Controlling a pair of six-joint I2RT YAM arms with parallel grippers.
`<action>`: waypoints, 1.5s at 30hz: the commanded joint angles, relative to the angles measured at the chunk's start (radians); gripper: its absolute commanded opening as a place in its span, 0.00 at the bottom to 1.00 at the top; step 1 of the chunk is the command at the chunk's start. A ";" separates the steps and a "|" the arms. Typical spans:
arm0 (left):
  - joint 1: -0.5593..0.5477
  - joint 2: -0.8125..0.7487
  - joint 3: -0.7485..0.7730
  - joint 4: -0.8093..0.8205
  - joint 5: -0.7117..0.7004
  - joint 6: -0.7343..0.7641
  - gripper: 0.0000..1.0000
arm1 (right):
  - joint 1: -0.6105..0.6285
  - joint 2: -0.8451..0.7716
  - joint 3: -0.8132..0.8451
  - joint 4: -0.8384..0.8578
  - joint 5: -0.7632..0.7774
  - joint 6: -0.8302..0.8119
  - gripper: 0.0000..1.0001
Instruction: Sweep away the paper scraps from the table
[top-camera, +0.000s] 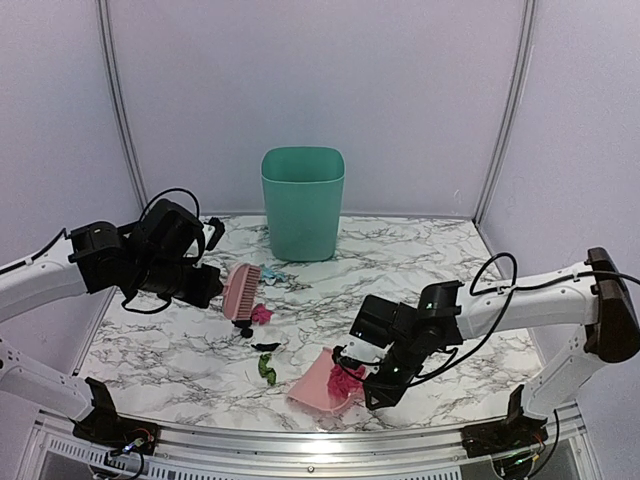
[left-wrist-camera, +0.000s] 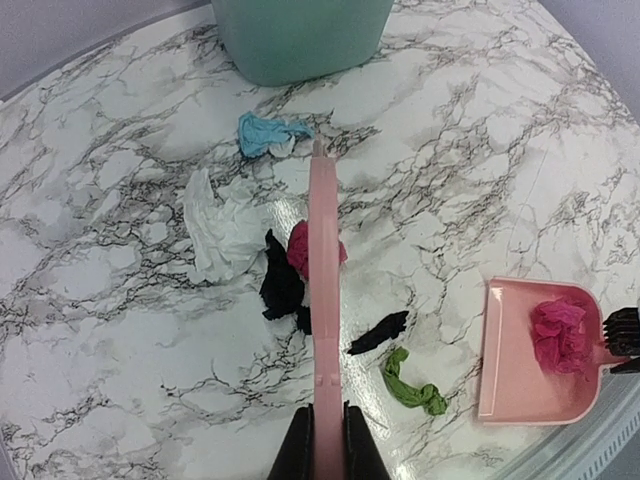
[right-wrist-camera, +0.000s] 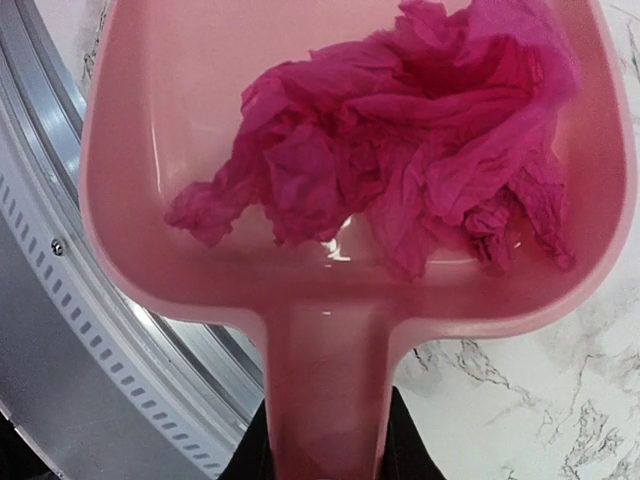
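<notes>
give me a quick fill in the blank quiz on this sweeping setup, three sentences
1. The left gripper is shut on the pink ____.
2. The right gripper is shut on the handle of the ____, which holds one magenta scrap.
3. The light blue scrap lies on the table just in front of the teal ____.

Missing words: brush; dustpan; bin.
</notes>
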 joint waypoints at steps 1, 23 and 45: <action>0.001 -0.024 -0.035 -0.054 0.030 0.008 0.00 | 0.032 -0.005 0.014 -0.011 -0.042 0.007 0.00; -0.039 0.098 -0.068 -0.059 0.135 0.015 0.00 | 0.045 0.204 0.158 0.047 0.002 -0.053 0.00; -0.139 0.182 -0.014 -0.052 0.187 -0.013 0.00 | -0.025 0.200 0.122 0.104 0.035 -0.022 0.00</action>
